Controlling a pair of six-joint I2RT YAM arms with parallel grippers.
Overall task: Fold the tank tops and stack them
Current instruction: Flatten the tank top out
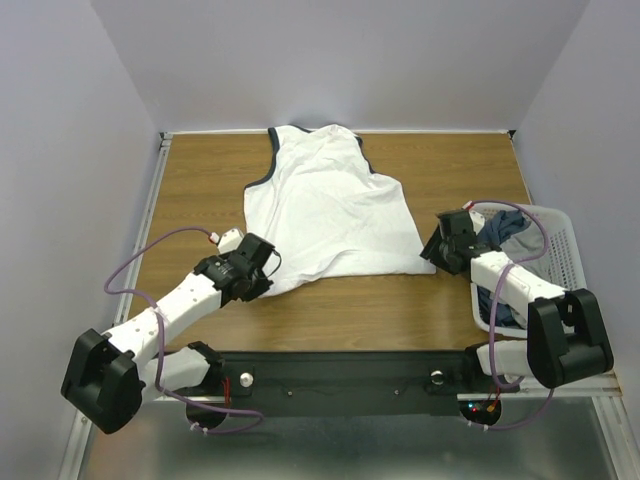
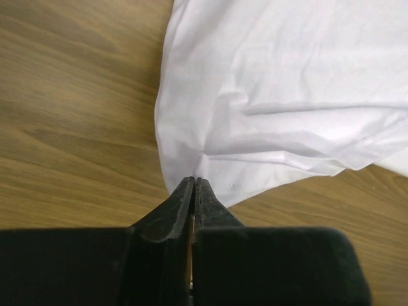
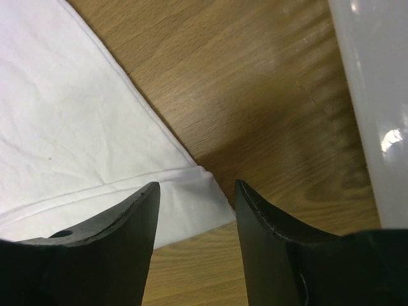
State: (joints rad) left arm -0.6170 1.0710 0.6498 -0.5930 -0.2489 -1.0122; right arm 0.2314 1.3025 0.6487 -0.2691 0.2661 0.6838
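The white tank top (image 1: 325, 205) is lying spread on the wooden bench (image 1: 200, 180), with its navy-edged neck and armholes turned towards the far edge and its hem towards the arms. The hem's left corner is being pinched by the left claw (image 1: 264, 268). In the left wrist view the two fingers are being pressed tight together on the cloth, and small creases are fanning out from the pinch across the fabric. The right claw (image 1: 434, 252) is being held just at the hem's right corner with its jaws spread apart and nothing gripped. In the right wrist view that corner is lying flat on the bench in the gap between the two fingers, nearer the right one, with bare wood showing beyond it. To the right of this claw, a white basket (image 1: 565, 255) is standing at the bench's right edge, its smooth wall showing at the side of the right wrist view. Dark blue and grey cloth (image 1: 500, 230) is lying heaped inside it, well apart from the spread top.
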